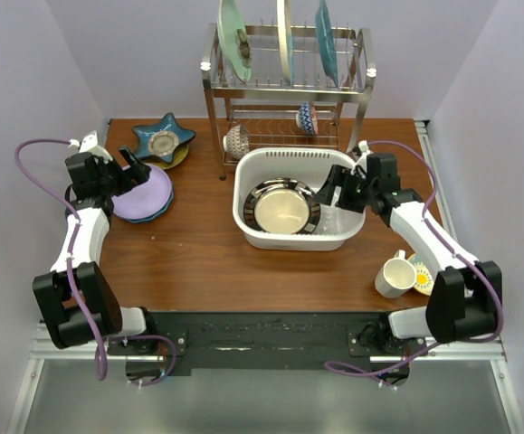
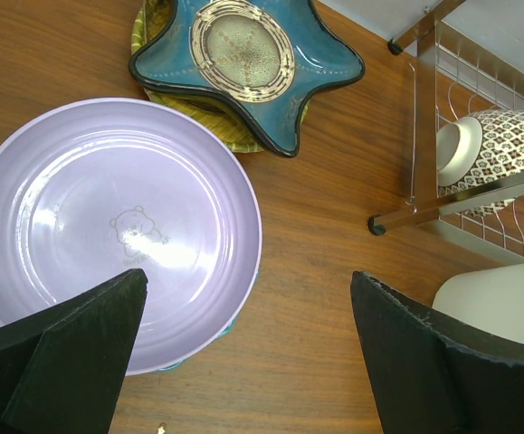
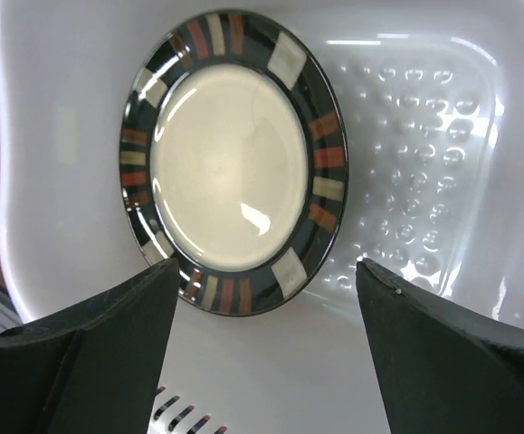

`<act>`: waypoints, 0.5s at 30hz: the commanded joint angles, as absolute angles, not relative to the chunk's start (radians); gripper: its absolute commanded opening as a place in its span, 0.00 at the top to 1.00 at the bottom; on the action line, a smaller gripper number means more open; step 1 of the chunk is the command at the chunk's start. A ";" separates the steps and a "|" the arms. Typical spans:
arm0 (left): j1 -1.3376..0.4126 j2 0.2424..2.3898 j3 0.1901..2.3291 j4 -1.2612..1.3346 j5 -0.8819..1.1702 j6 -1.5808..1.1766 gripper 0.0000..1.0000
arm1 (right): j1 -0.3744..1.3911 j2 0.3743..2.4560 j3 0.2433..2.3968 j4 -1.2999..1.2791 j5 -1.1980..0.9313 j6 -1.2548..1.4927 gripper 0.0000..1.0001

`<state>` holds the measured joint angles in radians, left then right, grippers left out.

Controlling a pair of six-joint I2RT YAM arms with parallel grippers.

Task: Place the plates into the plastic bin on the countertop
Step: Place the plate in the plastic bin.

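Lavender plate [image 2: 108,226] sits left of the bin [image 1: 242,203], left jaws open over its rim; right jaws open above a striped plate [image 3: 230,163] inside the bin. Looks like the reach step; next, pinch rim, lift.

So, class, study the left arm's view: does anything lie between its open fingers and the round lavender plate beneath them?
Nothing visible does. The round lavender plate lies bare under the open left gripper. The blue star-shaped plate sits to one side, not on it.
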<state>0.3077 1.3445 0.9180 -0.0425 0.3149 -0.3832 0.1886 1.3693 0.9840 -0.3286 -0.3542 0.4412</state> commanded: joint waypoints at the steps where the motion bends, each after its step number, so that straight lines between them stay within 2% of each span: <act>1: 0.316 1.348 0.931 -0.018 0.327 -0.397 0.00 | 0.183 1.304 1.045 -0.314 -0.316 0.410 0.17; 10: 0.318 1.396 0.965 -0.061 0.308 -0.419 0.00 | 0.195 1.293 1.062 -0.262 -0.371 0.465 0.16; 15: 0.318 1.440 1.006 -0.089 0.304 -0.454 0.00 | 0.259 1.324 1.107 -0.233 -0.371 0.491 0.16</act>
<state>0.3077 1.4117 0.9356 -0.0799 0.3084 -0.4122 0.2066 1.3159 1.0321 -0.3027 -0.3573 0.4580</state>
